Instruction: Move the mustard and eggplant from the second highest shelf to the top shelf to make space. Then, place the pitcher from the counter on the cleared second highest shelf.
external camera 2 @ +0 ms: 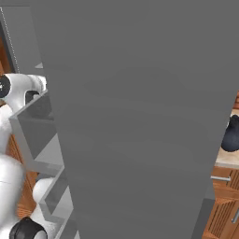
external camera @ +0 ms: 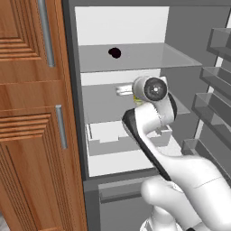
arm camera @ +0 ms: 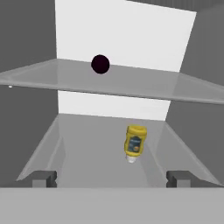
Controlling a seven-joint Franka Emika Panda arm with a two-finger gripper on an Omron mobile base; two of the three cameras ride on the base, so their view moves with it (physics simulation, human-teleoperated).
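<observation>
Hidden: in the right base view the grey fridge door (external camera 2: 140, 116) fills nearly the whole picture and blocks the fridge interior; in the left base view the arm's wrist covers most of the mustard.
Pitcher (external camera 2: 231, 135): only a dark rounded part shows past the door's right edge, on the tabletop (external camera 2: 226, 161).
Claw (arm camera: 112, 178): wide open, holding nothing, its tips in front of the fridge, above the level of the second highest shelf (arm camera: 87, 144).
Mustard (arm camera: 134, 142): on the second highest shelf, cap toward the camera, between the tips and well back from them.
Eggplant (arm camera: 100, 64): on the top shelf (arm camera: 144, 85), near the back wall.
Around: white drawer bin (external camera: 108, 142) below; wooden cabinet doors (external camera: 31, 113) left of the fridge; door shelves (external camera: 216, 72) at right.
</observation>
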